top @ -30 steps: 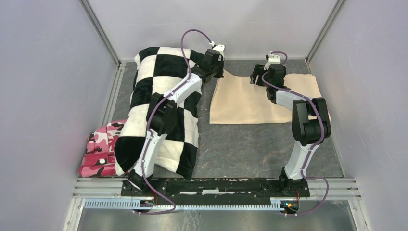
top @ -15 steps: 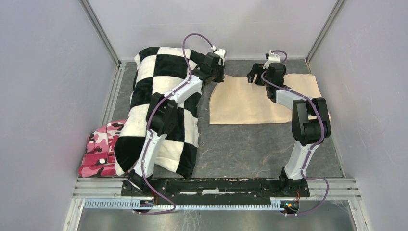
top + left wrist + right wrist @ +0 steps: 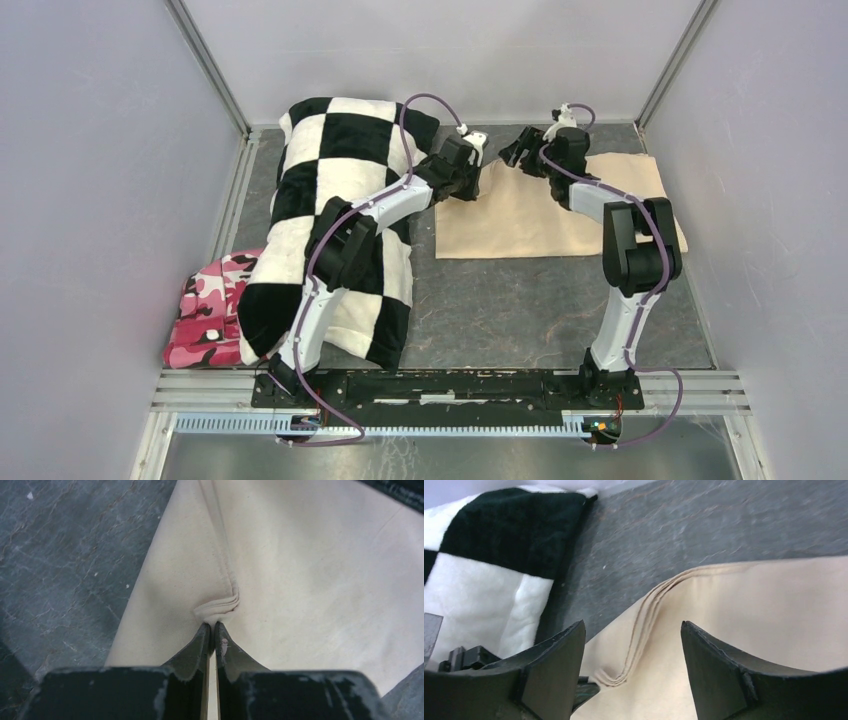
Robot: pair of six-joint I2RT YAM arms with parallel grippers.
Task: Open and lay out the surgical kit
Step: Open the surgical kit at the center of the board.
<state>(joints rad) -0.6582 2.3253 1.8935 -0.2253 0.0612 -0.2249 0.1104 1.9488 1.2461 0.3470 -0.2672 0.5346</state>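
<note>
Top external view: over the last second the left gripper (image 3: 214, 631) has moved toward the near side and now sits pressed together on a pinched fold at the far-left corner of the beige cloth wrap (image 3: 540, 215). That corner has drawn inward. The right gripper (image 3: 633, 626) has shifted slightly left and hangs spread wide over the wrap's layered far edge. A pink camouflage cloth (image 3: 205, 310) lies near left. The wrap lies far right on the dark marbled table (image 3: 500, 310), between pale walls (image 3: 100, 200).
</note>
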